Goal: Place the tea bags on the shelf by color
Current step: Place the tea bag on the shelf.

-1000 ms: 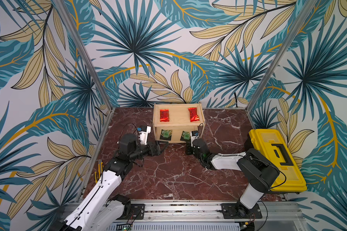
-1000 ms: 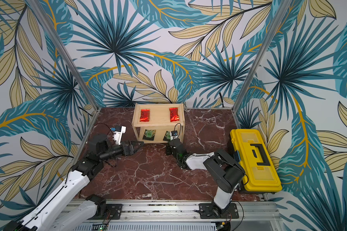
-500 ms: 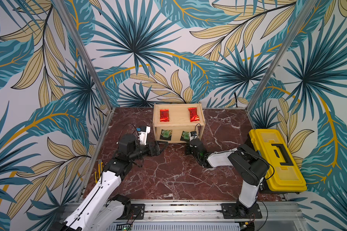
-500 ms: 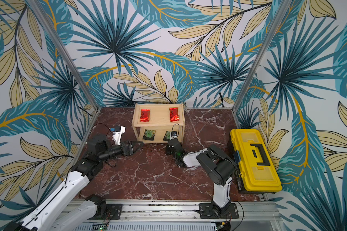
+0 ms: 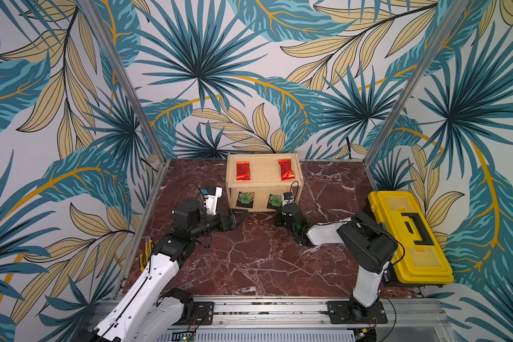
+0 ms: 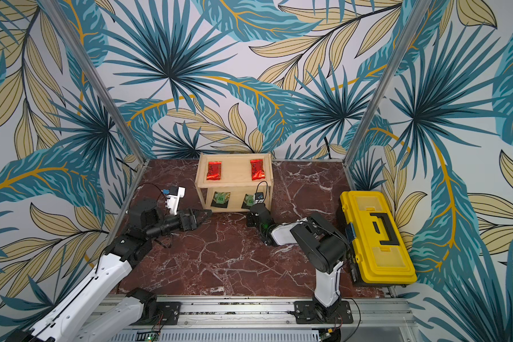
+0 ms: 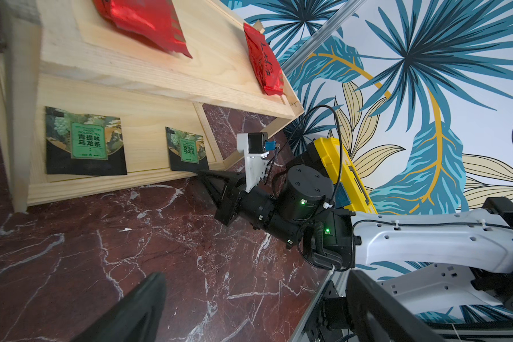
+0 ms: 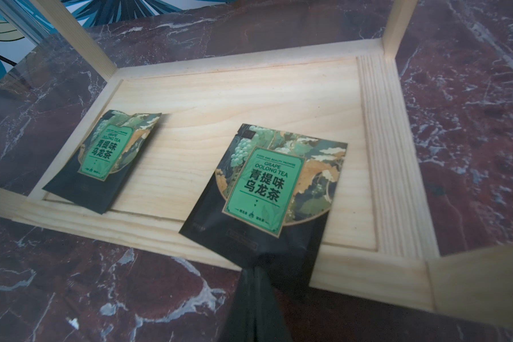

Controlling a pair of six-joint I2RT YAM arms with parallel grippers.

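tea bags: all four lie on the shelf [image 5: 264, 189], which stands at 12 o'clock on the marble table [image 5: 249, 266], close to the back wall. top board: left red tea bag [image 5: 243, 171] toward the board's 9 o'clock end, right red tea bag [image 5: 286, 169] toward its 3 o'clock end, both flat and well apart. lower board: left green tea bag [image 5: 245, 199] and right green tea bag [image 5: 274, 201], again toward 9 and 3 o'clock, apart, label side up. in the right wrist view the right green tea bag sits skewed, with its dark near edge lapping over the front rim of the lower board. the left green tea bag lies near that same rim. right gripper [image 7: 201, 174] reaches in low from 5 o'clock of the shelf, jaws clenched. its tips touch the near edge of the right green tea bag at the rim; cannot tell whether foil is pinched between them. left gripper [image 5: 241, 213] hovers high over the table at 7 o'clock of the shelf, near its front rim and pointing toward 3 o'clock. its jaws are released and spread wide, with nothing between the fingers [image 7: 137, 308]. yellow toolbox [image 5: 409, 237] lies closed at 3 o'clock on the table, beside the right arm's elbow.
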